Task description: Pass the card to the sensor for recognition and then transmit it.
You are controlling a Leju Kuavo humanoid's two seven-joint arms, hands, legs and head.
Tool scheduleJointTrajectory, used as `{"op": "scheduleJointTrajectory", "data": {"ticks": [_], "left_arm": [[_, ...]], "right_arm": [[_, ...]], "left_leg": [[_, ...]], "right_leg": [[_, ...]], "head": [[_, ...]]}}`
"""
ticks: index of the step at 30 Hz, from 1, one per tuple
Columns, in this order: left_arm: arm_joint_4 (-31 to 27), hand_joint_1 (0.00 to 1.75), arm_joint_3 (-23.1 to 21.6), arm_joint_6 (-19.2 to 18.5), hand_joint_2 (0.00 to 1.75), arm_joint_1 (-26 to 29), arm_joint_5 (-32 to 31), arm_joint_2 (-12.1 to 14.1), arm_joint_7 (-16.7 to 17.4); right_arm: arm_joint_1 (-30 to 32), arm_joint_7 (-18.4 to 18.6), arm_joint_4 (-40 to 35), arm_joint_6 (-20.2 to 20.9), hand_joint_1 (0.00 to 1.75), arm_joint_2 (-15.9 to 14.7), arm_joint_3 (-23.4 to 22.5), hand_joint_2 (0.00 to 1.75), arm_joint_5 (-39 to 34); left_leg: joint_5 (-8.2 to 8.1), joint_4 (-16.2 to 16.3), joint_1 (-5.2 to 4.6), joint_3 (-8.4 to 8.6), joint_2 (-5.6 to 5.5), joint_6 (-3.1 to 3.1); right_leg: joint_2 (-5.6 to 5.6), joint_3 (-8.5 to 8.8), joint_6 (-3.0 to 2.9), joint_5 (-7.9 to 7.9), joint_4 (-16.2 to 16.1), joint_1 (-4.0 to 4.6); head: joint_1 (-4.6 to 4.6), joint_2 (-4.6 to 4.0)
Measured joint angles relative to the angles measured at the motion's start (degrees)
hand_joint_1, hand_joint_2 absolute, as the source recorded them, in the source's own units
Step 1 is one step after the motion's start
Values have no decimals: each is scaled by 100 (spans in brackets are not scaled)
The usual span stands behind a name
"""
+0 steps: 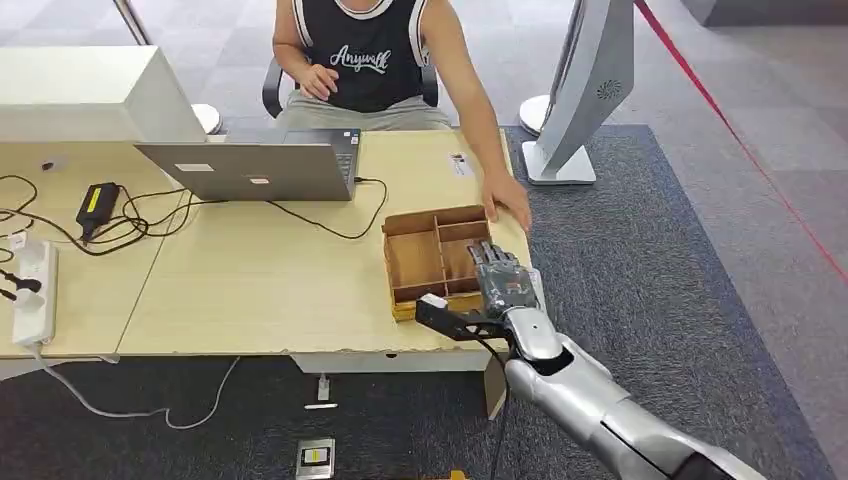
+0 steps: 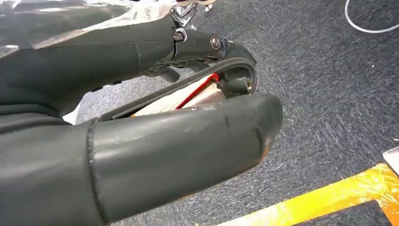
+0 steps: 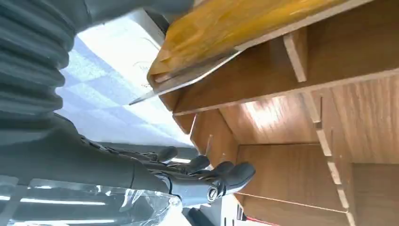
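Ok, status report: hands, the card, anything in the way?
Right hand empty, flat over wooden tray. Left hand over carpet, red-edged flat piece inside it, possibly the card. Person's hand at tray's far corner.

The head view looks forward and down from high over the desk (image 1: 250,290) and wooden tray (image 1: 435,262). The right wrist view sits close against that same tray (image 3: 301,155). The left wrist view faces carpet (image 2: 324,84), close behind the left hand (image 2: 155,141).
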Motion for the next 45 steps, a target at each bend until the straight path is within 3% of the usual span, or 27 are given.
{"op": "scheduleJointTrajectory", "data": {"ticks": [25, 45], "left_arm": [[0, 0, -7, -15, 0, 2, 0, -9, 24], [0, 0, -24, -17, 0, -3, 0, -9, 68]], "right_arm": [[105, 398, -955, 474, 0, -507, -147, 175, 52], [286, 341, -1301, 691, 0, -621, -184, 175, -48]], "left_leg": [[0, 1, 0, 2, 0, 0], [0, 0, 0, 2, 1, 0]], "right_leg": [[0, 0, 0, 0, 0, 0], [0, 1, 0, 0, 0, 0]], "head": [[-2, 0], [-2, 0]]}}
